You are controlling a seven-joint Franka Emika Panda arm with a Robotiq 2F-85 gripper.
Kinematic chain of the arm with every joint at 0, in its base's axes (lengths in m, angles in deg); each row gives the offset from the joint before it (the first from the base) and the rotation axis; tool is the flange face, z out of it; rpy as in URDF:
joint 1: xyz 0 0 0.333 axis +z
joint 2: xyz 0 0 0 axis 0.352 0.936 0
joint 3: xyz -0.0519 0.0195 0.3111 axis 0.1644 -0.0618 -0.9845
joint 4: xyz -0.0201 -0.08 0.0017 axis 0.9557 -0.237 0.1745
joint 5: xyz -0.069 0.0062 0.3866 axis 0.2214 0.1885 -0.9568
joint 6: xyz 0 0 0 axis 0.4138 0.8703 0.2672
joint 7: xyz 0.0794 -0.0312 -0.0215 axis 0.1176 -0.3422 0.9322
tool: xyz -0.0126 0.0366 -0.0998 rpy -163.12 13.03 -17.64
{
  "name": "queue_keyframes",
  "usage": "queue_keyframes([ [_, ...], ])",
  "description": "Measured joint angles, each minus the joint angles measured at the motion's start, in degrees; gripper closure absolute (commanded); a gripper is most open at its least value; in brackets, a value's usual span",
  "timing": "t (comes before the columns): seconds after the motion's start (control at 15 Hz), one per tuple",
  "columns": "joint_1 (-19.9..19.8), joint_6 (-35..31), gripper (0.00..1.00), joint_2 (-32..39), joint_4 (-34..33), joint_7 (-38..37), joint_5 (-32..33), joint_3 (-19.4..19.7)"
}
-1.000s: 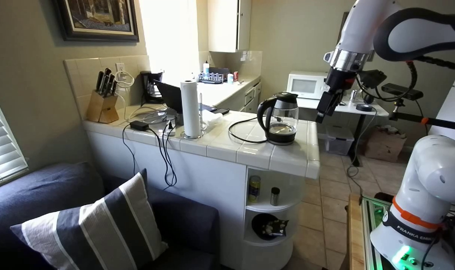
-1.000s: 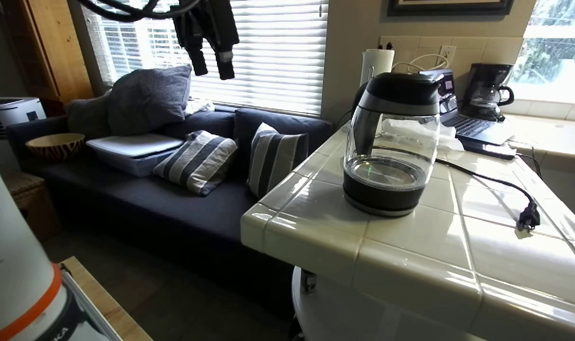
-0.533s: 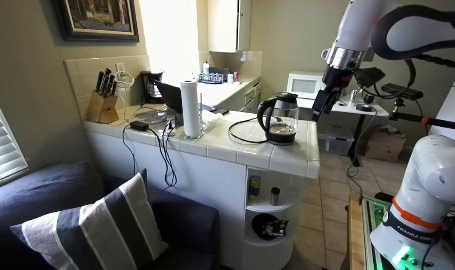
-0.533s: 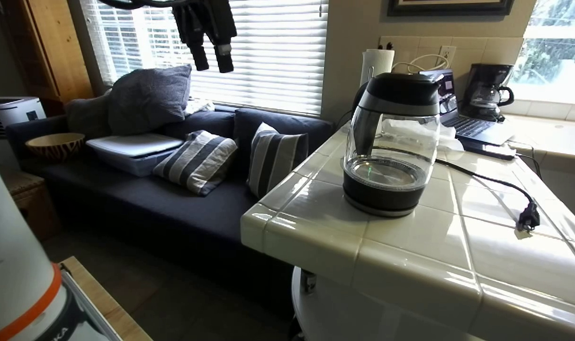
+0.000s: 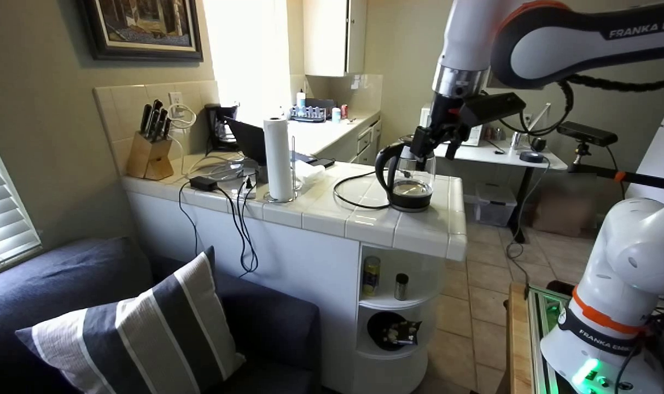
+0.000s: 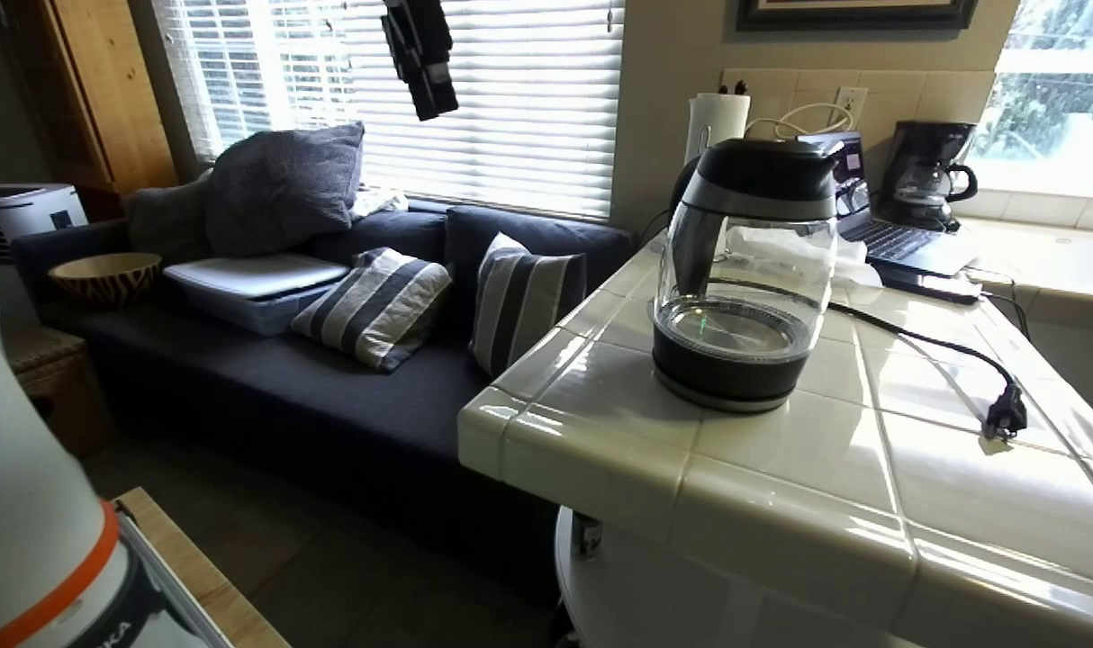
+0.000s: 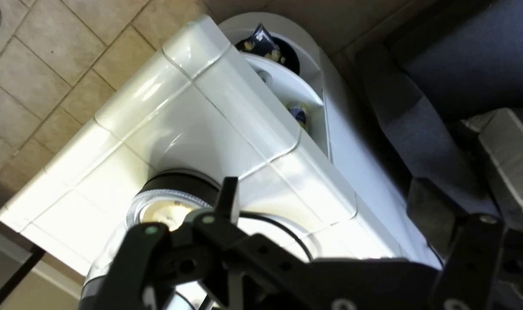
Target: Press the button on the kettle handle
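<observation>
"Where is the glass electric kettle standing?"

"It's standing upright near the end of the white-tiled countertop, presumably suiting the reach of the Franka arm."

"And the button?"

"I'm not making it out. The black loop handle is curving down the side facing away from the robot base, so pressing is probably calling for a path around the kettle."

"What is the gripper doing?"

"It's holding nothing; its fingers are standing wide apart. In an exterior view it's showing against the window blinds, apart from the kettle, so the press isn't happening yet."

"Is that spread helping?"

"Hardly, I'm guessing; a narrowed tip is likely serving better."

"And the black cord?"

"It's trailing from behind the kettle to a plug lying loose on the countertop, so pressing is probably not starting any heat."

"Farther off?"

"A paper towel roll is standing on end, presumably for everyday use."
</observation>
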Motion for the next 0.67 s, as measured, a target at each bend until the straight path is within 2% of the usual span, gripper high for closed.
queue_keyframes([
  [0.07,-0.9,-0.3,0.00,2.6,-2.3,-2.9,2.0,-1.1],
  [0.13,-1.6,-0.3,0.25,5.2,-4.6,-5.7,4.6,-1.9],
  [0.2,-2.2,-0.3,0.27,7.8,-6.9,-8.2,7.2,-2.4],
  [0.27,-2.7,-0.2,0.34,10.4,-9.2,-10.6,10.1,-2.5],
  [0.33,-2.9,0.3,0.44,13.1,-11.6,-12.9,13.0,-2.5],
  [0.67,-2.0,7.7,0.82,27.1,-24.3,-20.5,25.5,-1.8],
])
